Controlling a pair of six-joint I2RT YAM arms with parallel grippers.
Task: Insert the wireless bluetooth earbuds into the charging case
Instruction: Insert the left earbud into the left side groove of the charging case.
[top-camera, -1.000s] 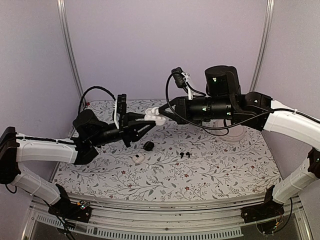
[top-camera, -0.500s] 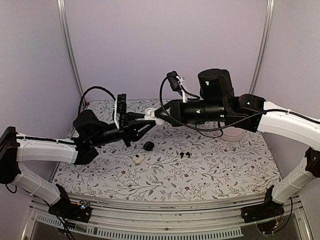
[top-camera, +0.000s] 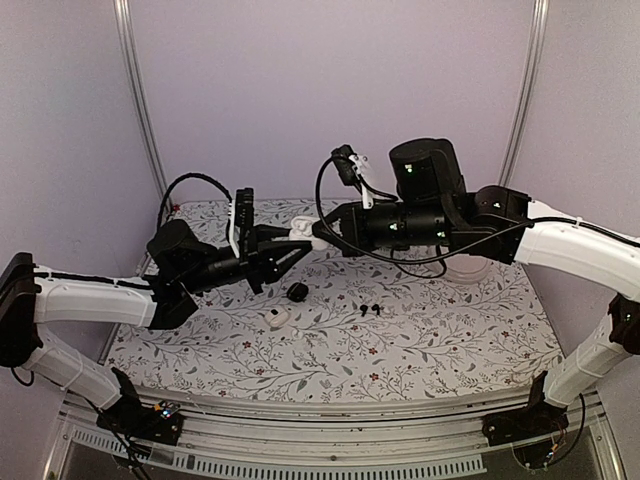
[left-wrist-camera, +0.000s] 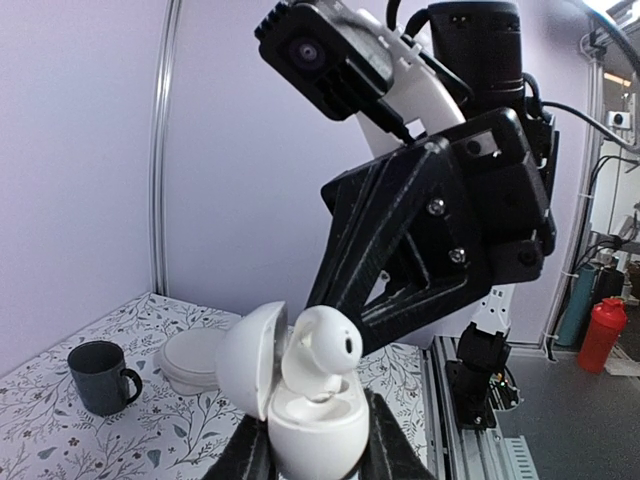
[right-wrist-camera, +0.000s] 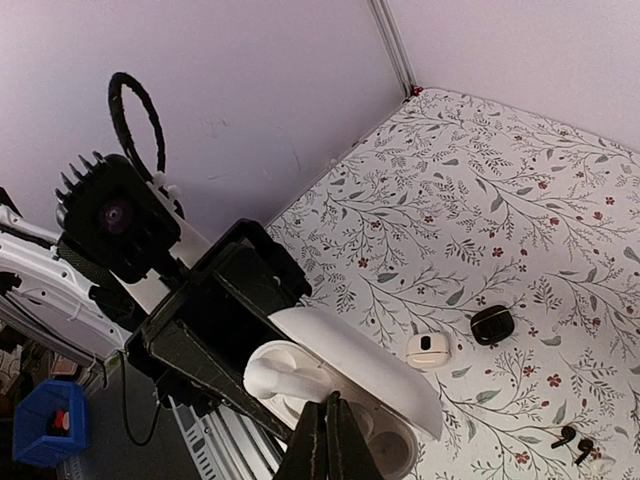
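The white charging case (left-wrist-camera: 310, 425) is open and is held in the air above the table (top-camera: 450, 340), pinched at its base by the left gripper (top-camera: 300, 243). Its round lid (left-wrist-camera: 245, 355) stands up, tilted to one side. One white earbud (left-wrist-camera: 320, 345) sits half inside the base, tilted and not fully down; the closed tips of the right gripper (right-wrist-camera: 327, 403) touch it. A pair of black earbuds (top-camera: 370, 310) lies on the table, side by side, well apart from the case.

Dark mug (left-wrist-camera: 103, 376) near white dish (left-wrist-camera: 195, 360) on floral table (left-wrist-camera: 40, 440).
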